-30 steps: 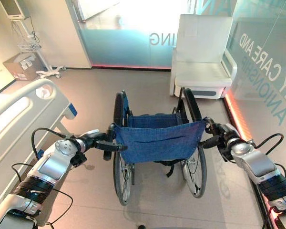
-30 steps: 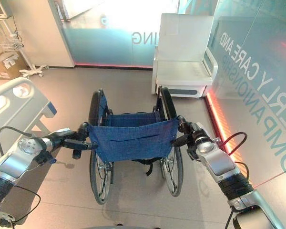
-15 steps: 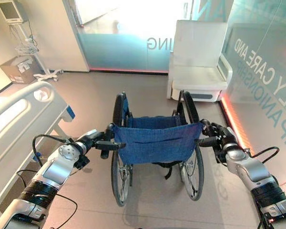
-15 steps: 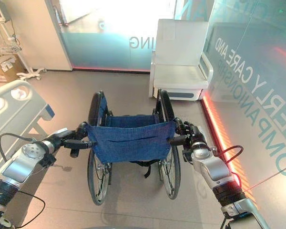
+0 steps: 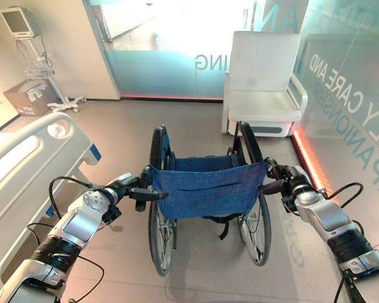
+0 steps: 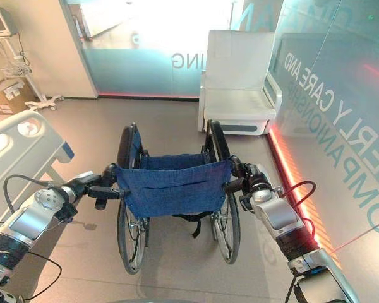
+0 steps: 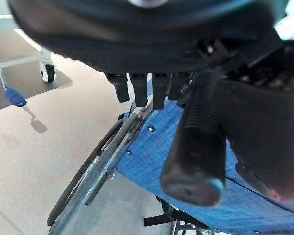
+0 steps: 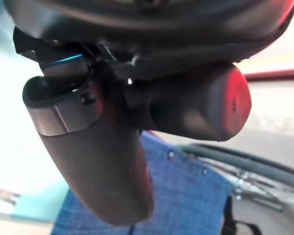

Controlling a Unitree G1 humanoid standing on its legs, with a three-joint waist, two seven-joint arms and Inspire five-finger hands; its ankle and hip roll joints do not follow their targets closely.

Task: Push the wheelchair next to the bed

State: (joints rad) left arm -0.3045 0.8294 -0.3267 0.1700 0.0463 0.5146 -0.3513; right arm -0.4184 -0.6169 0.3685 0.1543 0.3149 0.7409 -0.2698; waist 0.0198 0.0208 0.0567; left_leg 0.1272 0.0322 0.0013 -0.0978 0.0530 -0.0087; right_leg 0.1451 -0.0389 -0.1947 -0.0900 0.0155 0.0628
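The wheelchair [image 5: 205,186], with a blue cloth back and black wheels, stands in the middle of the floor, its back toward me. My left hand [image 5: 127,187] is still open at the left push handle [image 7: 196,147], a black ribbed grip. My right hand [image 5: 284,180] is still open at the right push handle [image 8: 196,105]. The bed [image 5: 25,164], white with a blue corner bumper, lies along the left side, a short way from the wheelchair's left wheel.
A white armchair [image 5: 265,82] stands ahead on the right against a frosted glass wall [image 5: 354,95]. A monitor stand on wheels [image 5: 41,69] and a cardboard box [image 5: 25,98] sit far left. Open floor lies between the bed and the wheelchair.
The whole view has shifted; the armchair and the bed's foot end sit slightly lower in view. Both hands are still at the handles.
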